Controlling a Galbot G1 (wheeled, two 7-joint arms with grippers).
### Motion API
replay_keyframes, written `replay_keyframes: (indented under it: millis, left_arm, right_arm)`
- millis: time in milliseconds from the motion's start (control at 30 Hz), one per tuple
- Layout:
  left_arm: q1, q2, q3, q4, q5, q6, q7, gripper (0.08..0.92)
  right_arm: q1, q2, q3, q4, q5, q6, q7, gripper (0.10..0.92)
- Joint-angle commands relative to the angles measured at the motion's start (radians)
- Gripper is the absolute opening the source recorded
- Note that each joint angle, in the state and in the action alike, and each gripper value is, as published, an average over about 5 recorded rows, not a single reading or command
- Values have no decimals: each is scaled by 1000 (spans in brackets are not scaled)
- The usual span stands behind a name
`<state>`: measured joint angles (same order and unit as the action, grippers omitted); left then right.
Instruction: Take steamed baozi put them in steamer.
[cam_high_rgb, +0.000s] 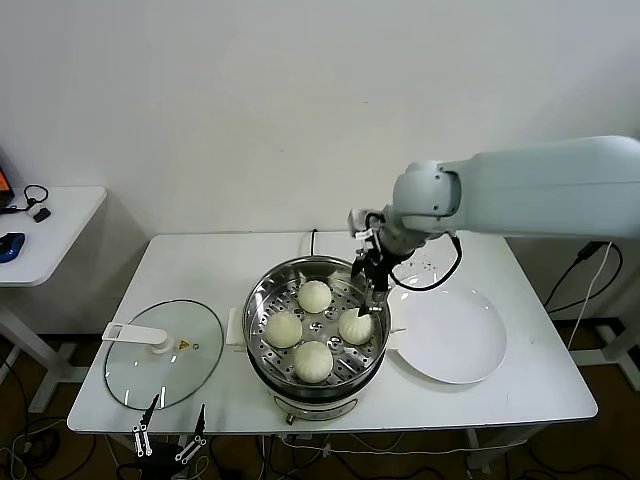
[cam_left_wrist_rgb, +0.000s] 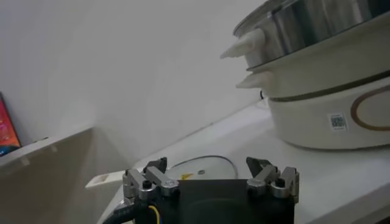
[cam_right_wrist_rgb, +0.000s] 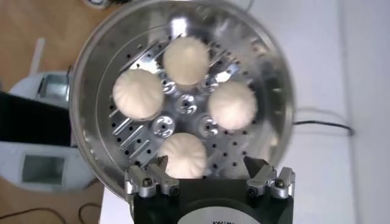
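Now the shiny round steel steamer (cam_high_rgb: 262, 300) holds four cream-white pleated baozi (cam_high_rgb: 314, 296) on its perforated tray; above them, the right gripper (cam_high_rgb: 366, 292) is spread wide, empty.

The steamer (cam_high_rgb: 318, 330) sits mid-table (cam_high_rgb: 530, 385), four buns (cam_high_rgb: 314, 296) in it on the tray. Left of the steamer lies the lid (cam_high_rgb: 165, 352); right of it, touching its handle, the plate (cam_high_rgb: 452, 335). Right gripper (cam_high_rgb: 368, 292) hangs over the steamer's right-hand bun (cam_high_rgb: 356, 325).
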<state>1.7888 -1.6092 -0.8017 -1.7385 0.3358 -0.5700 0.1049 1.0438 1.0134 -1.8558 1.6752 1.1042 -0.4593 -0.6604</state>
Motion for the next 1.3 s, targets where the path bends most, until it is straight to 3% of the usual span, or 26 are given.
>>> replay_keyframes:
  millis: [33,300,400,600,867,1033,1300]
  left_arm:
    - [1,-49,-1,-6,-2,1,0,823]
    - [-13,-49,14,1,11,2,-1,823]
    - [-20,-49,15,7,14,2,-3,823]
    - [-20,-49,15,4,12,-2,-9,823]
    - [-19,-49,15,-3,14,-5,-12,823]
    - [-15,-49,12,-4,15,-9,-15,823]
    - [-24,-49,18,5,26,-11,-19,823]
  right_arm:
    - [68,-347,56,151,8,92,355,823]
    - [-591,-760,569,342,-291,313,769,823]
    - [-726,-814,629,375,-367,447,872,823]
    - [-1231,-852,1031,386,-462,586,944,823]
    - [-1858,-724,1649,372,-472,634,994,823]
    - [-2215,-500,2045,376,-555,596,936,823]
    - [-2538,-188,2304,382,-717,675,839,823]
